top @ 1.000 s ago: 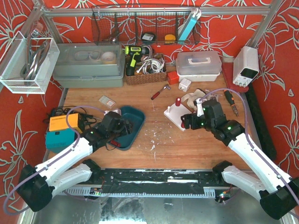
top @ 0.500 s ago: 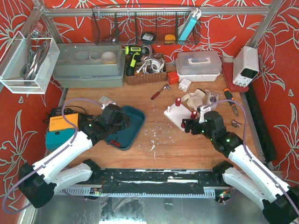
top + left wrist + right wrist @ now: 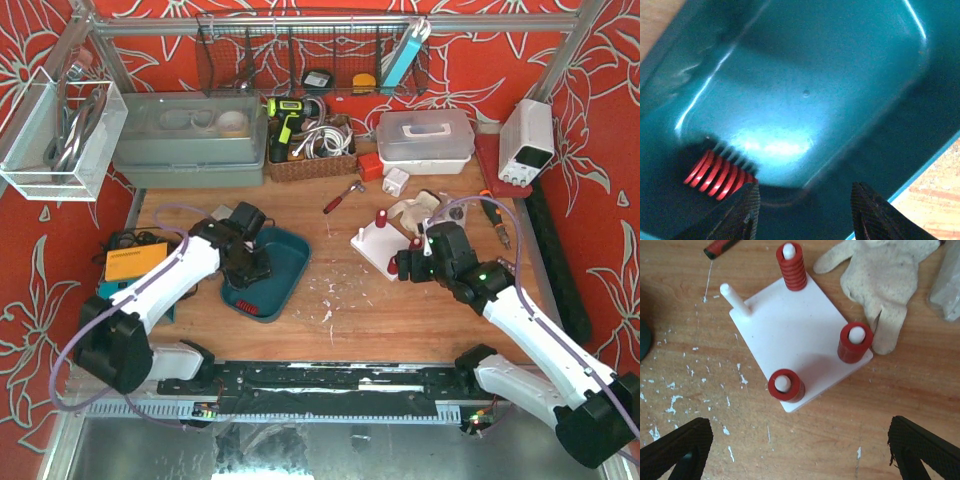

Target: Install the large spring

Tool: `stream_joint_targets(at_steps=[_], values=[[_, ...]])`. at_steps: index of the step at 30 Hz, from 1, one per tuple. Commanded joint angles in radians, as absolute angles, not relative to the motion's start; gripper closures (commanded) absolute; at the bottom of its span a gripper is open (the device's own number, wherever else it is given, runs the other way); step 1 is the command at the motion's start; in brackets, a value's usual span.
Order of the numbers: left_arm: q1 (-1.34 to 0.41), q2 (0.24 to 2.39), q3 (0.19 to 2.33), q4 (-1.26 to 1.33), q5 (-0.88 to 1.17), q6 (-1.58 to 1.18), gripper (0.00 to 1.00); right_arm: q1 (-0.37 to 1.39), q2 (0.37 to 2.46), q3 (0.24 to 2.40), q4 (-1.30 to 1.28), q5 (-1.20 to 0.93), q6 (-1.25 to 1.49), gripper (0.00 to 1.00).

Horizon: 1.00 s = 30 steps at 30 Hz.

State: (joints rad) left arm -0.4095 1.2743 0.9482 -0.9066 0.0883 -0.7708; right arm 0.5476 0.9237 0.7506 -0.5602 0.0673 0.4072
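A large red spring (image 3: 717,172) lies on its side in the near end of the teal tray (image 3: 290,250); from the top camera the large red spring (image 3: 252,307) is a small red patch. My left gripper (image 3: 805,200) hangs above the tray, open, with nothing between its jaws, and the spring sits just beyond its left finger (image 3: 737,212). The white peg board (image 3: 790,335) carries a red spring (image 3: 792,267), two red cylinders (image 3: 855,342) and one bare peg (image 3: 735,299). My right gripper (image 3: 800,450) is wide open just short of the board's near corner.
A pale work glove (image 3: 885,275) lies right of the board. A red-handled tool (image 3: 342,195) lies behind it. An orange box (image 3: 135,262) with cables sits left of the tray. Storage boxes (image 3: 425,140) and a basket (image 3: 310,150) line the back edge.
My left arm turned above the tray, its gripper now pointing down with jaws narrower than before. The right gripper shifted only slightly near the board.
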Motion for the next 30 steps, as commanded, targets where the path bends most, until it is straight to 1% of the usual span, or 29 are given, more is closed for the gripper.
stream_joint_targets(at_steps=[1,4,7,13,18,20,22,26,28,30], values=[[-0.396,1.343,1.013,-0.934,0.191,-0.547,0.49,0.544,0.891,0.696,-0.531,0.045,0.422,0.04],[-0.395,1.356,1.023,-0.883,0.273,-0.475,0.51,0.544,0.896,0.705,-0.551,0.054,0.425,0.03],[-0.396,1.342,1.011,-0.793,0.380,-0.403,0.49,0.545,0.911,0.747,-0.616,0.076,0.407,0.03],[-0.421,1.349,0.939,-0.614,0.423,-0.404,0.42,0.544,0.915,0.822,-0.737,0.137,0.394,0.04],[-0.468,1.440,0.928,-0.562,0.405,-0.406,0.41,0.543,0.938,0.889,-0.822,0.173,0.355,0.04],[-0.473,1.476,0.924,-0.550,0.393,-0.411,0.43,0.545,0.945,0.911,-0.834,0.178,0.339,0.04],[-0.478,1.499,0.924,-0.533,0.380,-0.419,0.48,0.544,0.946,0.927,-0.842,0.181,0.331,0.04],[-0.480,1.531,0.946,-0.524,0.335,-0.442,0.59,0.544,0.938,0.946,-0.853,0.178,0.322,0.04],[-0.480,1.546,0.956,-0.521,0.312,-0.450,0.66,0.544,0.930,0.953,-0.863,0.177,0.317,0.04],[-0.480,1.562,0.967,-0.515,0.301,-0.465,0.71,0.544,0.919,0.954,-0.872,0.180,0.318,0.04]])
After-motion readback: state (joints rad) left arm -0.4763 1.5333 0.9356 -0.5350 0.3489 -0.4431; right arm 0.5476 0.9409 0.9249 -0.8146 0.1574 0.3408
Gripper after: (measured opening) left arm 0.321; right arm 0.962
